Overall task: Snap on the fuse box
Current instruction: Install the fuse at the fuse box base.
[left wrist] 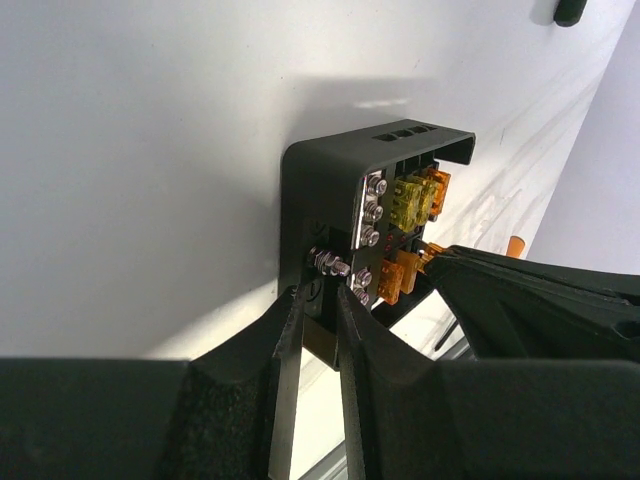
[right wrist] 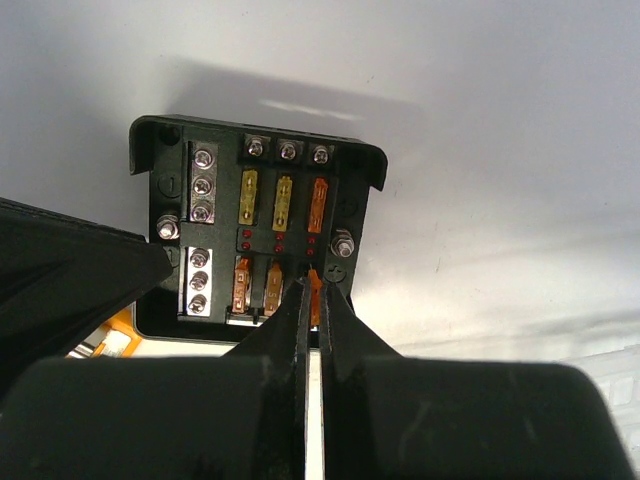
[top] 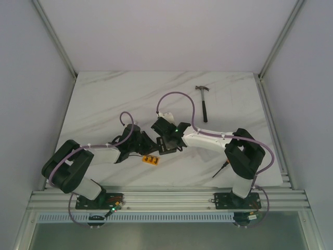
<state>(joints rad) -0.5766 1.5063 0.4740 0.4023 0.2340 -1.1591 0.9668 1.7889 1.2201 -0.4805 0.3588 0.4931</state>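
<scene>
The black fuse box (top: 167, 144) lies open-faced at the table's middle, between both grippers. Its face (right wrist: 225, 215) carries yellow and orange fuses in two rows and silver screw strips. My left gripper (left wrist: 320, 300) is shut on the box's side wall (left wrist: 320, 190). From the other side, my right gripper (right wrist: 313, 292) is shut on a small orange fuse (right wrist: 315, 285), which stands at the rightmost slot of the near row. In the top view the right gripper (top: 165, 135) sits over the box.
A flat orange strip with dark dots (top: 151, 159) lies just in front of the box. A hammer (top: 203, 101) rests at the back right. A thin dark tool (top: 221, 169) lies by the right arm's base. White walls enclose the table.
</scene>
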